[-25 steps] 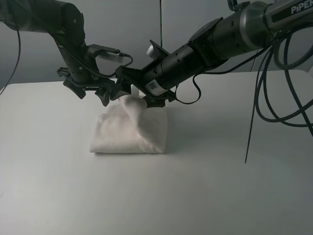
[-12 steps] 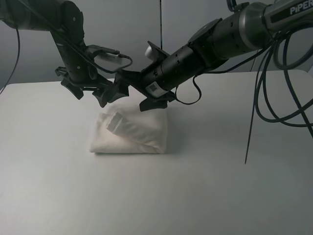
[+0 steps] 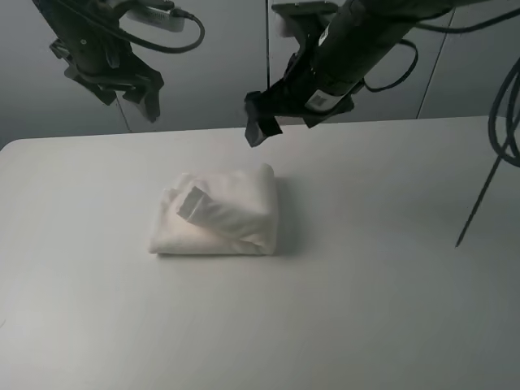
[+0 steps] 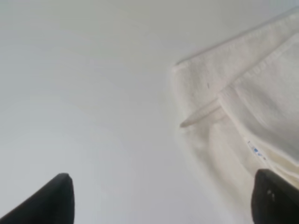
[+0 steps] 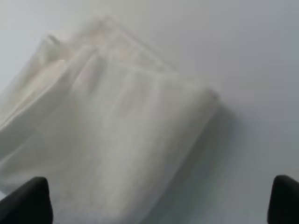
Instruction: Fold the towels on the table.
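Observation:
The white towel (image 3: 218,213) lies folded in a thick bundle on the table (image 3: 366,268), left of centre, with a loose corner flap on top. It also shows in the left wrist view (image 4: 243,107), with a small blue-printed label, and in the right wrist view (image 5: 107,140). My left gripper (image 3: 130,85) hangs high above the table's far left, open and empty. My right gripper (image 3: 268,122) hangs above the far edge beyond the towel, open and empty. Neither touches the towel.
Dark cables (image 3: 504,122) hang down at the right side over the table. A grey panelled wall (image 3: 219,81) stands behind the far edge.
Both grippers have let go of the towel and risen up and away from it. The lifted towel corner has dropped onto the bundle.

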Controlling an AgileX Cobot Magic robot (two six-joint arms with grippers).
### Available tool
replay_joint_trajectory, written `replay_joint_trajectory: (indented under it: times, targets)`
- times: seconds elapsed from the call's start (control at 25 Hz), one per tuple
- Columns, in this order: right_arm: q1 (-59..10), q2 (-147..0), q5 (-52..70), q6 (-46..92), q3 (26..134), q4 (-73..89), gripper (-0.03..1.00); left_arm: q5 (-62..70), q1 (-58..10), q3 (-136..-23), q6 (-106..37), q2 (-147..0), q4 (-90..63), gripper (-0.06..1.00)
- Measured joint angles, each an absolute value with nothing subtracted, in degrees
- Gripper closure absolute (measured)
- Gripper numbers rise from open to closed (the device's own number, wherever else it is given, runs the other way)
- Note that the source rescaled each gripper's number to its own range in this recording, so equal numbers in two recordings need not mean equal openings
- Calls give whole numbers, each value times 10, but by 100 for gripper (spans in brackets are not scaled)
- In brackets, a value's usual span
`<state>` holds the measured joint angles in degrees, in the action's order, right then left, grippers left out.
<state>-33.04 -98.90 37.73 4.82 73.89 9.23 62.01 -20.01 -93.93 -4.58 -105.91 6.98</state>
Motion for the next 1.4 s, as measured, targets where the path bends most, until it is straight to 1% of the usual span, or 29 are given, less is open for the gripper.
replay_joint_trajectory:
  times: [0.16,0.28,0.4,0.48,0.72,0.84,1.16,1.4]
  targets:
    - [-330,-886,398,6,739,13,-3,645,-200,-939,-46,-989,79,-3]
    - [-330,-816,446,-12,738,-24,-3,669,-200,-939,-46,-942,77,-3]
    - [-330,-750,468,-23,706,-42,-3,681,-200,-922,-42,-894,70,-4]
    - [-330,-703,474,-38,667,-60,-3,680,-200,-883,-36,-849,68,-4]
    - [-330,-532,485,-64,527,-88,-3,652,-200,-692,0,-682,64,-4]
    - [-330,-433,515,-66,474,-93,-3,649,-200,-611,8,-585,62,-4]
    - [-331,-208,653,-33,397,-59,-3,680,-200,-454,23,-314,46,-4]
    - [-331,-53,672,29,340,0,-3,696,-200,-372,26,-128,29,-4]
